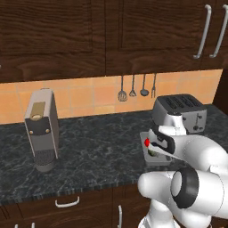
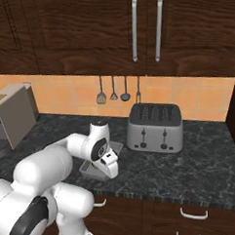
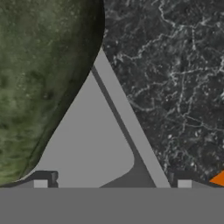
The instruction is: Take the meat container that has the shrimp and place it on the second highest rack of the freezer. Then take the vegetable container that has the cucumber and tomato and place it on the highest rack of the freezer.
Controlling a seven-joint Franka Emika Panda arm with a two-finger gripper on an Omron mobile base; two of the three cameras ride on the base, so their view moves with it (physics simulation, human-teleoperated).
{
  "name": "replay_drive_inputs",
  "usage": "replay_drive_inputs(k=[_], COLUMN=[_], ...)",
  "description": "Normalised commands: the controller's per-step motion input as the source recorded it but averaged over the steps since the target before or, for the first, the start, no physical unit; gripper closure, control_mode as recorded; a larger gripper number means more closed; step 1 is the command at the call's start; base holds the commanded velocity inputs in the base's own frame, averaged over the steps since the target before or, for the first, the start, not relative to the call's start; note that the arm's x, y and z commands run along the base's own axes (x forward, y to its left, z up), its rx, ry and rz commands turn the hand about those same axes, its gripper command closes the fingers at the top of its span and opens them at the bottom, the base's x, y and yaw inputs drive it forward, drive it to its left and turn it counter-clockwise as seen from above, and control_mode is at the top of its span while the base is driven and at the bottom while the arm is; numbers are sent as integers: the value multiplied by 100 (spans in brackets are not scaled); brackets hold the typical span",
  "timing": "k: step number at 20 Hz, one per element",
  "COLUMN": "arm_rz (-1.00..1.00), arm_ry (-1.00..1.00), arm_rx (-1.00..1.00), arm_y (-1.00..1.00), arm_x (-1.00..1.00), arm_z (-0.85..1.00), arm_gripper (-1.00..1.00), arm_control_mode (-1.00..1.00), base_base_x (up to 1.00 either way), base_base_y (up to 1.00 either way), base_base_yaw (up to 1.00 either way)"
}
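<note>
Vegetable container lies lengthwise away from the counter edge; claw spread astride its rim.

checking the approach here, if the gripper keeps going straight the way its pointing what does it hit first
Most likely the vegetable container: its grey floor and rim lie dead ahead of the gripper, with the cucumber just beside. Depth is hard to judge.

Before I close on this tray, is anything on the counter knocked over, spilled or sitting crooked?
Nothing stands out. The vegetable container sits flat on the counter, tomato and cucumber inside it. The toaster and coffee machine stand upright, and the utensils hang straight on the backsplash.
</note>
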Motion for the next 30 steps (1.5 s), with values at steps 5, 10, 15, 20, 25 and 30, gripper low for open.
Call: replay_drive_inputs(k=[5, 10, 15, 20, 25, 30], arm_rz=[-5, -7, -5, -8, -8, -1], arm_ry=[1, 0, 0, 0, 0, 7], arm_rx=[0, 0, 0, 0, 0, 0], arm_y=[0, 0, 5, 2, 1, 3], arm_x=[-6, -10, 24, 0, -1, -15], arm_z=[-15, -14, 0, -14, -22, 39], arm_gripper=[-100, -100, 100, 100, 100, 100], arm_control_mode=[-100, -100, -100, -100, -100, -100], base_base_x=[0, 0, 0, 0, 0, 0], base_base_y=[0, 0, 0, 0, 0, 0], base_base_yaw=[0, 0, 0, 0, 0, 0])
